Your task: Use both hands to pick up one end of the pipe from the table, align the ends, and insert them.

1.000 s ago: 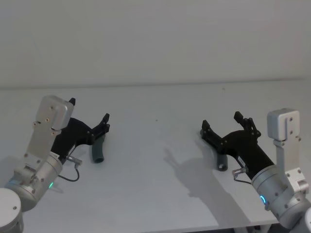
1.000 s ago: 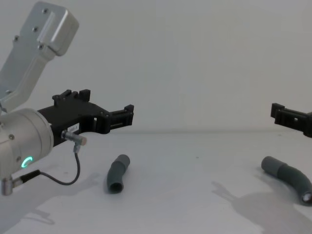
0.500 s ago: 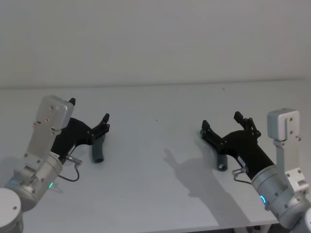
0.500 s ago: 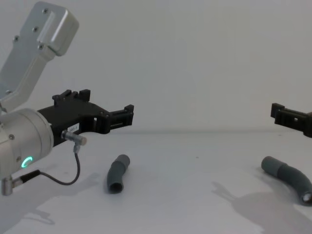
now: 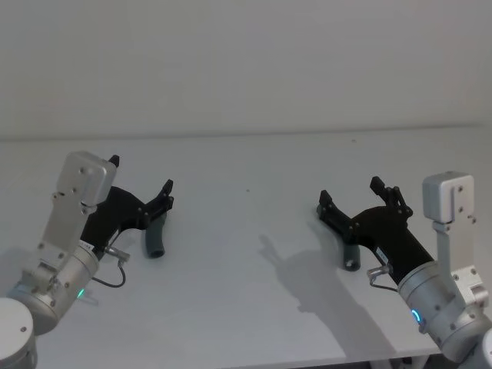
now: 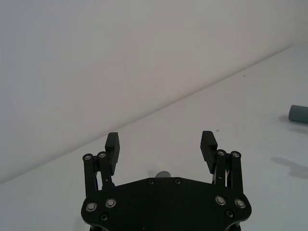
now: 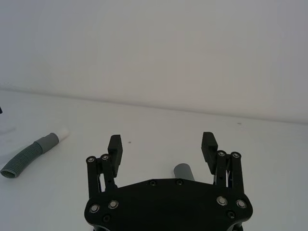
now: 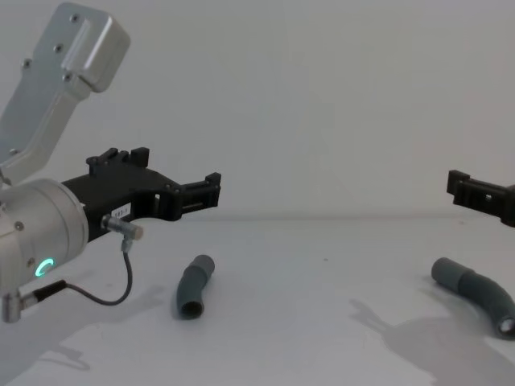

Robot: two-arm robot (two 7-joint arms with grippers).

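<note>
Two-arm set-up with both halves of the pipe lying flat on the table (image 5: 246,254).

Left side: the left gripper (image 5: 141,175) hangs above the table, fingers spread wide and holding nothing. The left pipe piece (image 5: 157,242) lies beneath its fingertips, clear of them. The chest view shows open air between the gripper (image 8: 165,173) and the piece (image 8: 194,287), which runs near-to-far with a slight bend. Seen from the right wrist, the same piece (image 7: 29,154) shows a ribbed length, a smooth cuff and a white tip (image 7: 62,132).

Right side: the right gripper (image 5: 350,191) is likewise wide open and empty, poised over the right pipe piece (image 5: 351,257), most of which its body hides. In the chest view that piece (image 8: 475,289) lies bent on the table at the far right, well apart from the left one, with its near end open. Only a fingertip of the right gripper (image 8: 463,185) enters above it.

Wrist views: each gripper (image 6: 160,140) (image 7: 161,141) has its fingers parted — a grey cuff (image 7: 183,171) shows between the right pair, on the table below.
</note>
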